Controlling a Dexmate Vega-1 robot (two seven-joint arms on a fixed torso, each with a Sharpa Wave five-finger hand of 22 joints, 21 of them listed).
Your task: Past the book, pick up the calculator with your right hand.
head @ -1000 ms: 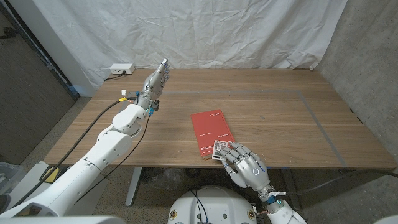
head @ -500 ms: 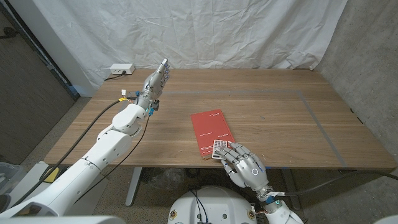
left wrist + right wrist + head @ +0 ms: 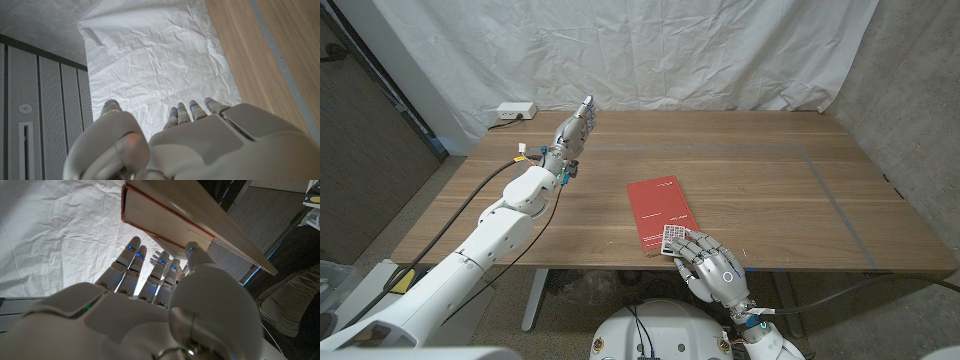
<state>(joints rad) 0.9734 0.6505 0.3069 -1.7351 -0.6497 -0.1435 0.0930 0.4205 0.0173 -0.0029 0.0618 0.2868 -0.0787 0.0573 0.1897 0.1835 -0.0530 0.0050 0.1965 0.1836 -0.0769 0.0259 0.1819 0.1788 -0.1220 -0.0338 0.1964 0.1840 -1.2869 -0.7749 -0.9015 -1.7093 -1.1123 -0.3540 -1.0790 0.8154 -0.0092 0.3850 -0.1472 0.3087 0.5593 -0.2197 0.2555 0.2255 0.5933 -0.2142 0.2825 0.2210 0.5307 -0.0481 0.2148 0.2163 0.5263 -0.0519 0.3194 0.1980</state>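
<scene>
A red book [image 3: 660, 210] lies near the middle of the wooden table [image 3: 770, 190]. Its page edge shows in the right wrist view as the book [image 3: 165, 220]. A small calculator [image 3: 671, 239] with a grid of keys sits at the book's near corner, partly on the cover. My right hand [image 3: 712, 268] comes in over the table's near edge, its outstretched fingers [image 3: 690, 243] lying on the calculator's near side; no closed grip shows. My left hand [image 3: 576, 124] is raised above the far left of the table, fingers straight and holding nothing.
A white power strip [image 3: 516, 111] with a cable lies at the table's far left corner. Grey tape lines [image 3: 820, 180] run across the right half of the table. A white sheet [image 3: 670, 50] hangs behind it.
My right hand has stayed almost in place, fingertips still on the calculator. The left hand's fingers have tipped a little.
</scene>
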